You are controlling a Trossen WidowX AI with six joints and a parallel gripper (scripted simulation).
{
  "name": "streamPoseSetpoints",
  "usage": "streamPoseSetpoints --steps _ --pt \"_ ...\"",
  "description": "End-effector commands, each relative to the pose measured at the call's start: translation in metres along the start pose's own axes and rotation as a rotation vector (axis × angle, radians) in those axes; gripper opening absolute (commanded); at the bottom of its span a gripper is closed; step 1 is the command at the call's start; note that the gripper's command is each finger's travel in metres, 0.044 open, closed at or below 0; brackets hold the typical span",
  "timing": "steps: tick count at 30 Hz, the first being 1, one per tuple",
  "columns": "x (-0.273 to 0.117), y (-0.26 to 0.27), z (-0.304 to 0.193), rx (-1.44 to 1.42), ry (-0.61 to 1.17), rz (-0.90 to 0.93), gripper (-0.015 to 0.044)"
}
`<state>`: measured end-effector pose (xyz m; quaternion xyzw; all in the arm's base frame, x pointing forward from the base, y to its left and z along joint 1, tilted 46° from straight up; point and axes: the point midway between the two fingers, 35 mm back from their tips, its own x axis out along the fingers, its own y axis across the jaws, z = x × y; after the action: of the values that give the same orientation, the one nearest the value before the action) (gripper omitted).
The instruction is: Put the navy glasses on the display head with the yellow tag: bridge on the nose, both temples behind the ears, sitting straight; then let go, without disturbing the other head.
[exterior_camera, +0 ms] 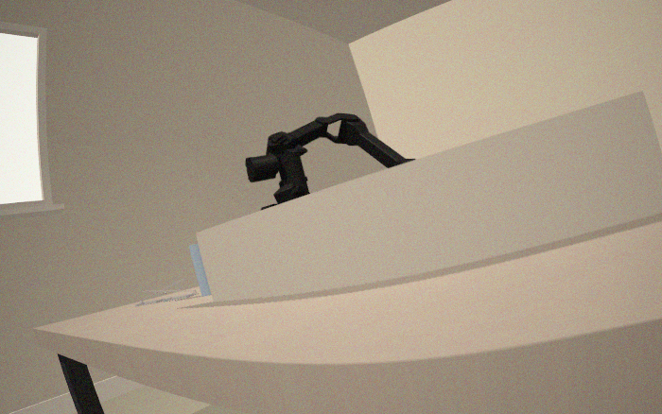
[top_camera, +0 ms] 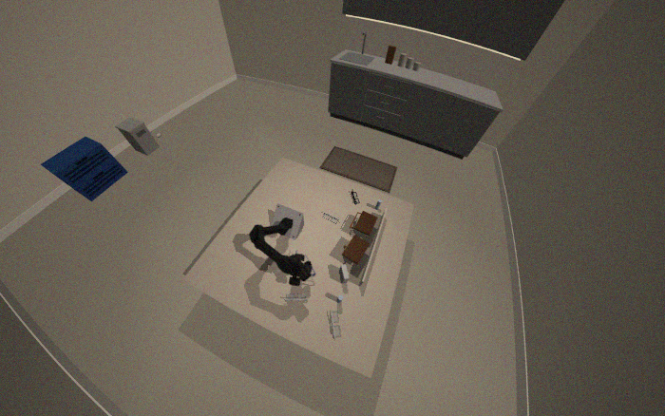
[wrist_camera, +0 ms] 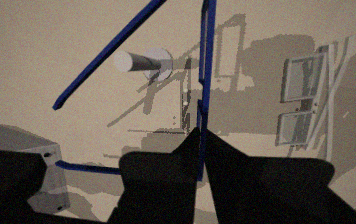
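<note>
My gripper [wrist_camera: 199, 131] [top_camera: 309, 274] is shut on the front frame of the navy glasses [wrist_camera: 206, 60], which it holds edge-on above the table. One temple [wrist_camera: 105, 52] runs out to the upper left and the other [wrist_camera: 87, 168] shows low at the left. Two brown-topped display heads [top_camera: 366, 222] [top_camera: 355, 248] stand side by side on a stand to the right of the gripper. I cannot make out a yellow tag. In the exterior view only the arm [exterior_camera: 287, 168] shows above a tall board; the fingers are hidden behind it.
Below the gripper stand a pale round post [wrist_camera: 140, 63] [top_camera: 339, 297] and a grey box. Grey glasses [wrist_camera: 302, 100] [top_camera: 334, 321] lie flat nearby, and others [top_camera: 331, 217] [top_camera: 353, 196] lie farther back.
</note>
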<state>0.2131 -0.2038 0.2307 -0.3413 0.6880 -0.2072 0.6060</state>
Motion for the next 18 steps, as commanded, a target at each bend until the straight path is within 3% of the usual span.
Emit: streamPoseSetpoints --steps 1,18 --pt "-0.0008 -0.0029 -0.0042 0.001 -0.007 -0.002 0.0000" --pt "-0.0009 -0.0091 -0.0130 0.001 -0.007 -0.003 0.0000"
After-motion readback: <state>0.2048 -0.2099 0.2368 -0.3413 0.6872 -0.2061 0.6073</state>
